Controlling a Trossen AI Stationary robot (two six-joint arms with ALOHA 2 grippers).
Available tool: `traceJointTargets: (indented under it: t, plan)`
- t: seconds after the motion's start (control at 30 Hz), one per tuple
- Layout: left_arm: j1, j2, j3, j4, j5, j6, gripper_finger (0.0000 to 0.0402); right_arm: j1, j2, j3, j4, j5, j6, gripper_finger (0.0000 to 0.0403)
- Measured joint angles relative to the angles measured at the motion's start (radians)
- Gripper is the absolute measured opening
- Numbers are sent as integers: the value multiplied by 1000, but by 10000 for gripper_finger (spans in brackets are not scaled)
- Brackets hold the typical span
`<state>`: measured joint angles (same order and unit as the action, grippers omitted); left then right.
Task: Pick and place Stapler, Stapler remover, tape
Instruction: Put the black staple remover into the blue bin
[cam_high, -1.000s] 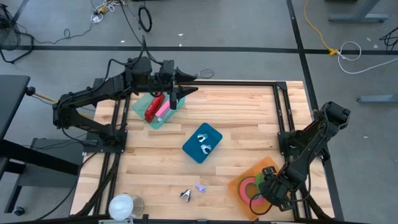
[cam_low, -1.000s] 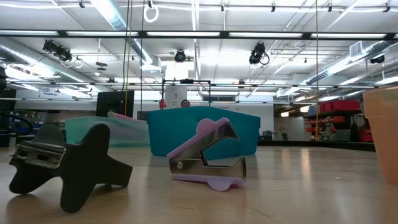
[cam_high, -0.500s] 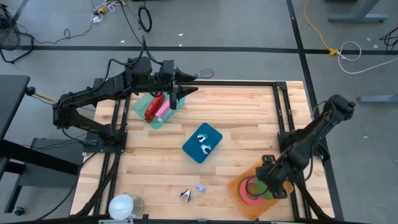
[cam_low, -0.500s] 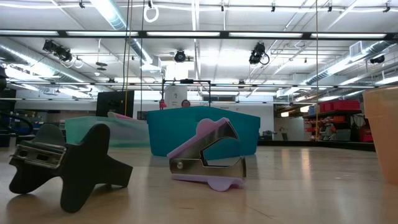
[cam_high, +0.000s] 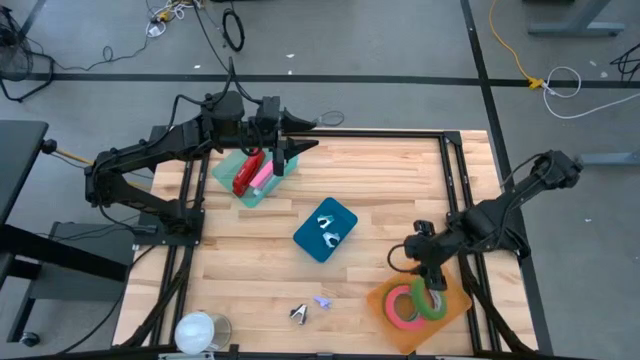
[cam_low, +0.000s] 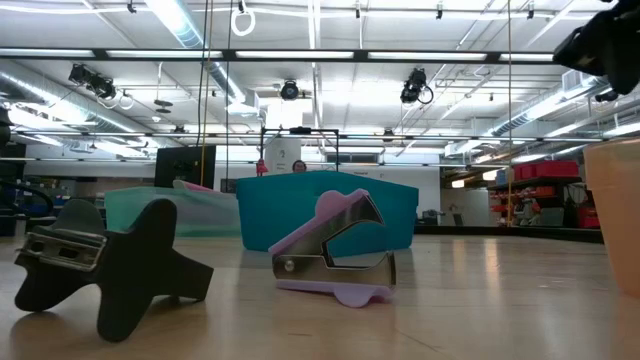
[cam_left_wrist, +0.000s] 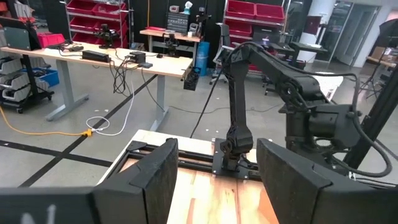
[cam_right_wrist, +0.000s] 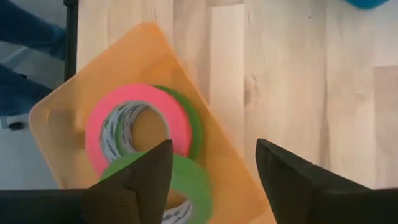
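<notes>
Right pincer (cam_high: 428, 283) open, empty, over orange tray (cam_high: 385, 322) at lower right. Green tape roll (cam_high: 432, 300) lies flat overlapping pink roll (cam_high: 404, 305). Left pincer (cam_high: 279, 160) open, upper left, above red stapler (cam_high: 244, 174), long axis left-to-right.

Grey floor (cam_high: 400, 60) w/ cables, red shelving (cam_left_wrist: 93, 12), workbench (cam_left_wrist: 93, 59), ceiling lights (cam_low: 170, 15).

Right end effector (cam_high: 432, 283) open, empty; left end effector (cam_high: 284, 152) open.

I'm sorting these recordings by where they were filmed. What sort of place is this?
Most likely a robotics lab or workshop: a wooden table on a bare concrete floor with loose cables, red parts bins on shelving, a standing desk strewn with electronics, and exposed ceiling ducts.
</notes>
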<state>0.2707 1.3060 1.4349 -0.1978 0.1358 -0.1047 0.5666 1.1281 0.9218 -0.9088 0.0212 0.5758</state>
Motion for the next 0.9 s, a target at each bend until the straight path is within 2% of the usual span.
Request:
traceJointTargets:
  t: [0.23,0.43,0.57,0.9]
  plan:
    - [0,0,0,-1,0,-10,220,-69,-16,0,-9,3,-107,203]
    - [0,0,0,-2,0,-11,220,-118,-16,0,-7,73,-212,193]
    - [0,0,0,-2,0,-14,220,-148,-16,0,3,80,-274,192]
    - [0,1,0,-2,0,-14,220,-220,-16,0,80,95,-289,192]
